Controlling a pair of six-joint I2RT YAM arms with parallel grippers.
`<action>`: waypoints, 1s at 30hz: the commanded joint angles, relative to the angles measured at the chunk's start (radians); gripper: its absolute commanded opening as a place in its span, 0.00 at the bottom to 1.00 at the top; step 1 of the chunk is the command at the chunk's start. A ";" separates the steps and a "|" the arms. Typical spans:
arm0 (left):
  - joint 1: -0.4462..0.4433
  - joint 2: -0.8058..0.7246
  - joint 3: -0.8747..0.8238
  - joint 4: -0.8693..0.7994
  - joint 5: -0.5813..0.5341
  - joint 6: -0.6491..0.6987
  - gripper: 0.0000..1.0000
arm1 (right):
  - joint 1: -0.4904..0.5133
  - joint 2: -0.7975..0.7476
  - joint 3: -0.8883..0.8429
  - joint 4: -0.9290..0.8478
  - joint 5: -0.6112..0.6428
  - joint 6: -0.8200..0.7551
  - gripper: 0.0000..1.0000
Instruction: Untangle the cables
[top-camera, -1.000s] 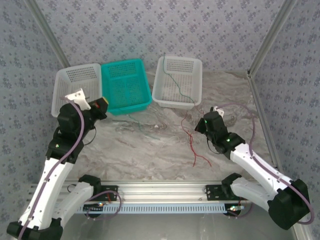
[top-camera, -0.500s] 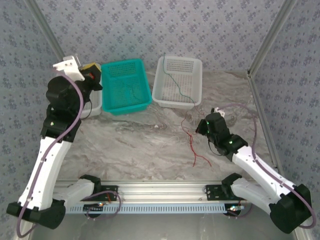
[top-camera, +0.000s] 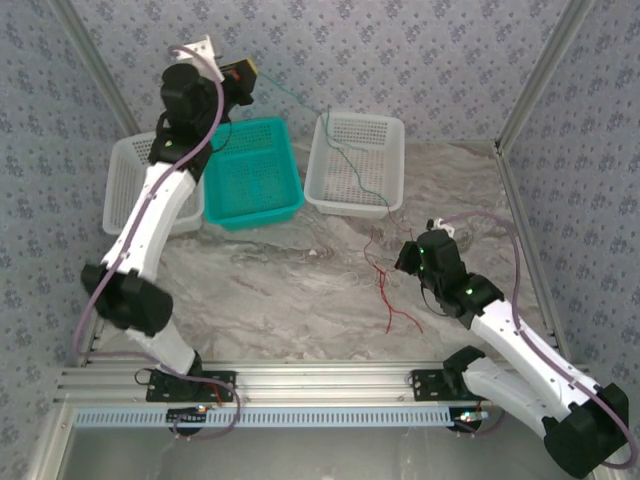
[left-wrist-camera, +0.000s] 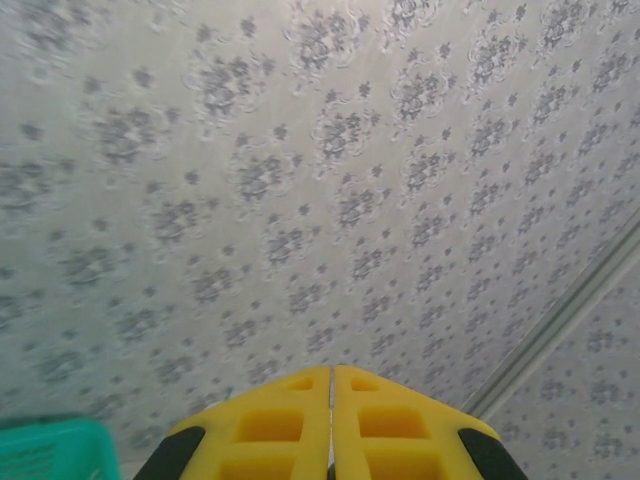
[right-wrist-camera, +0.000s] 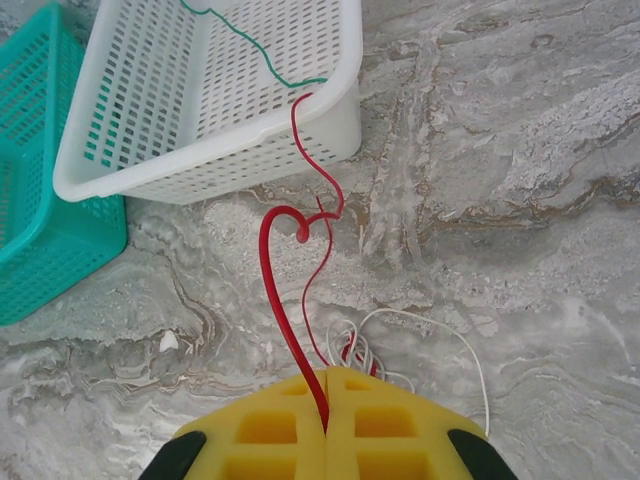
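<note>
- My right gripper (right-wrist-camera: 328, 415) has its yellow fingers pressed together and clamped on the red cable (right-wrist-camera: 268, 280), which runs straight into the seam between them.
- From that grip the red cable rises in a loop and twists on itself. It then climbs to the near corner of the white basket (right-wrist-camera: 250, 165), where it meets the green cable (right-wrist-camera: 250, 45) at the rim.
- Just ahead of those fingers a thin white cable (right-wrist-camera: 440, 325) lies in loose coils on the marble table (right-wrist-camera: 520, 150), mixed in with more red strands.
- In the top view, a loose red tail lies on the table just beside the right gripper, toward the arm bases.
- My left gripper (left-wrist-camera: 330, 420) also has its fingers together, the two yellow pads meeting in a thin line.
- From above I see it raised high against the patterned back wall (left-wrist-camera: 300, 150), with the green cable running right up to its tips, so I read it as clamped on that cable.
- The green cable slopes down from there to the far left corner of the white basket, crosses the inside, and goes over the near rim.
- The teal basket (top-camera: 250, 175) sits just beside the white one, under the raised left arm.
- A second white basket (top-camera: 125, 180) stands on its other side, partly hidden behind that arm.
</note>
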 joint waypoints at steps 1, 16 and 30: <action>-0.029 0.155 0.153 0.102 0.113 -0.077 0.00 | 0.000 -0.021 -0.020 -0.039 -0.021 0.011 0.00; -0.139 0.897 1.228 -0.622 0.066 0.137 0.58 | 0.033 -0.121 -0.027 -0.134 -0.032 0.032 0.00; -0.126 0.556 0.985 -0.831 0.049 0.357 0.98 | 0.036 -0.114 -0.015 -0.124 -0.032 0.021 0.00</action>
